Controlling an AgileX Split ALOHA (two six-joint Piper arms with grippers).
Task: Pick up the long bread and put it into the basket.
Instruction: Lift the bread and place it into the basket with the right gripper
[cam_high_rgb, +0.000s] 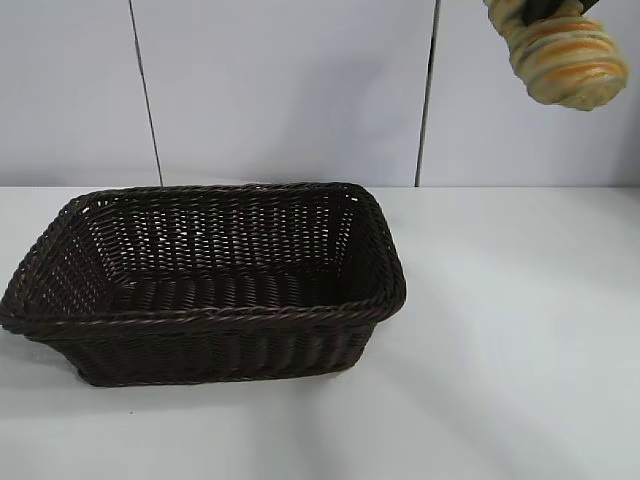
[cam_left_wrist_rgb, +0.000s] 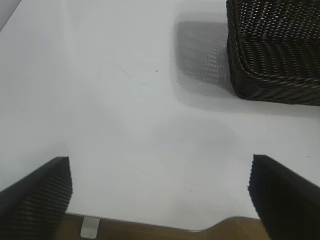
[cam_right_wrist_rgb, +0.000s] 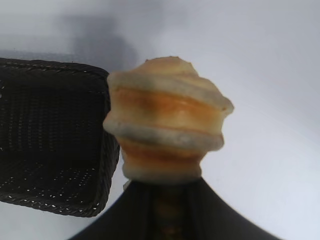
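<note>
The right gripper (cam_right_wrist_rgb: 167, 200) held the long bread (cam_high_rgb: 565, 55) around its middle, squeezed tight on it, so both ends stuck out. The bread was high in the air, up and off to the right of the basket (cam_high_rgb: 200, 315), not over it yet. It was likely lifted that high so it could pass over the rim without bumping. The basket sat on the white desk (cam_high_rgb: 520, 330) with nothing in it. The left gripper (cam_left_wrist_rgb: 160, 200) waited near the basket's corner, its fingers (cam_left_wrist_rgb: 35, 200) spread wide and holding nothing.
</note>
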